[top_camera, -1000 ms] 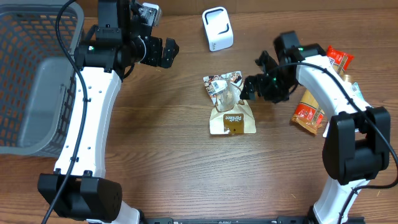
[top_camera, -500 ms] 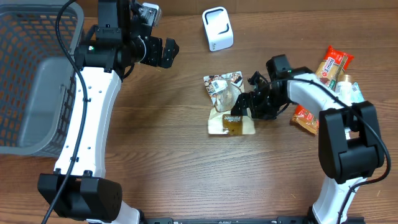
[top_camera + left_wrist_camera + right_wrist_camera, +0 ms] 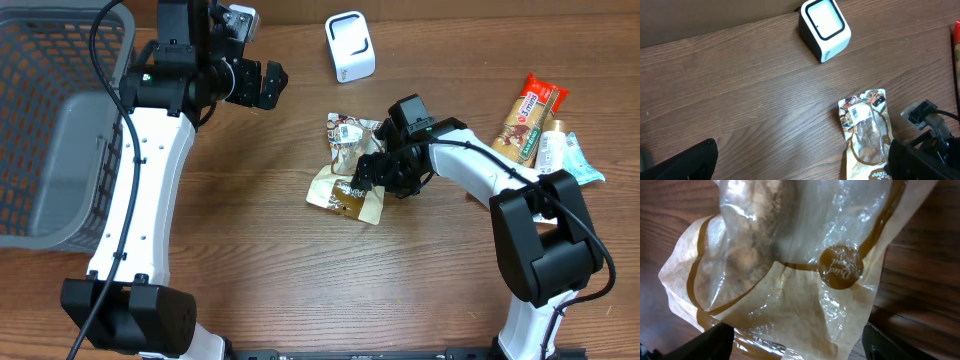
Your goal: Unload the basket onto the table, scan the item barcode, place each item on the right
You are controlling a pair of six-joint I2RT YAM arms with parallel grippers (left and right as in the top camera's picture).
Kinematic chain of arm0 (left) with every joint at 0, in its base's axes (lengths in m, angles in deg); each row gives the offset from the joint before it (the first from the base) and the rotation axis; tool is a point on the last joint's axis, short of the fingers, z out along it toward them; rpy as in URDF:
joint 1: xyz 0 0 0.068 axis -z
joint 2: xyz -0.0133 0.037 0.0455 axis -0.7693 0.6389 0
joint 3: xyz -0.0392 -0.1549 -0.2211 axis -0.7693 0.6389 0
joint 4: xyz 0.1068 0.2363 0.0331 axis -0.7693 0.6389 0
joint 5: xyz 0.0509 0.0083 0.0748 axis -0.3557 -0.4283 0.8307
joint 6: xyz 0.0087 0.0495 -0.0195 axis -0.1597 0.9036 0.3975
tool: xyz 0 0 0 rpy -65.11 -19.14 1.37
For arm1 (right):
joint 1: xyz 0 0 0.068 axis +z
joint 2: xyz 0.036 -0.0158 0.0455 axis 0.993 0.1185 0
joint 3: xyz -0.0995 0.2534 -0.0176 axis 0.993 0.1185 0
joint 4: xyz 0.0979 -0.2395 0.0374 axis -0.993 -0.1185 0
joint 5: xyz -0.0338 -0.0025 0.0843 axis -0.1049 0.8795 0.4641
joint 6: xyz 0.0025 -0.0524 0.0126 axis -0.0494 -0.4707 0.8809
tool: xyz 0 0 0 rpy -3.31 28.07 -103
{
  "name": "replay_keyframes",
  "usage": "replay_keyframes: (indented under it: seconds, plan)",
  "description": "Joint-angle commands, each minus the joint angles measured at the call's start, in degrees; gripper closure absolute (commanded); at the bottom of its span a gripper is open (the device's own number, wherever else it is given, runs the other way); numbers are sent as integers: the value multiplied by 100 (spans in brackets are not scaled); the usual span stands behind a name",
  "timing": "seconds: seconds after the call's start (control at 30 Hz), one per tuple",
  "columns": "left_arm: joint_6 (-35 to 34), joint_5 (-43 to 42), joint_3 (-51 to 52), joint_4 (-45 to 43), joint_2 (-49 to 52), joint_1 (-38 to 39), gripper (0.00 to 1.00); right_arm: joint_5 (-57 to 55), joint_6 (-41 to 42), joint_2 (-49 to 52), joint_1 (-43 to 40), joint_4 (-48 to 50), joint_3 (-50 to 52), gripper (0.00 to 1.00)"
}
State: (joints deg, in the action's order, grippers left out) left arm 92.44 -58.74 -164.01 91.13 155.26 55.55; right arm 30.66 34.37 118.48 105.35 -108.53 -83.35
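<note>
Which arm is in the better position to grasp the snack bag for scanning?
Right: the right gripper straddles the snack bag with open jaws; the left gripper hangs far off.

The wooden tabletop (image 3: 300, 280) carried four groups of items. A grey mesh basket (image 3: 75, 160) stood at its left edge. A white scanner (image 3: 350, 46) sat near the far edge. A snack pouch (image 3: 338, 195) lay near the centre. Bagged goods and a bottle lay by the right edge.
</note>
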Motion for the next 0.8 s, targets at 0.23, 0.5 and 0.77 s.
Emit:
replay_keyframes:
  seconds: [0.23, 0.5, 0.77]
  plan:
    - [109, -13, -52, -11, -87, 39, 0, -520, 111, 199, -695, 551, -146, 14]
    - [109, -11, -52, -11, -87, 39, 0, 337, -216, 588, -964, 1134, -144, 15]
    - [109, -13, -52, -11, -87, 39, 1, 754, -232, 566, -927, 994, -240, 23]
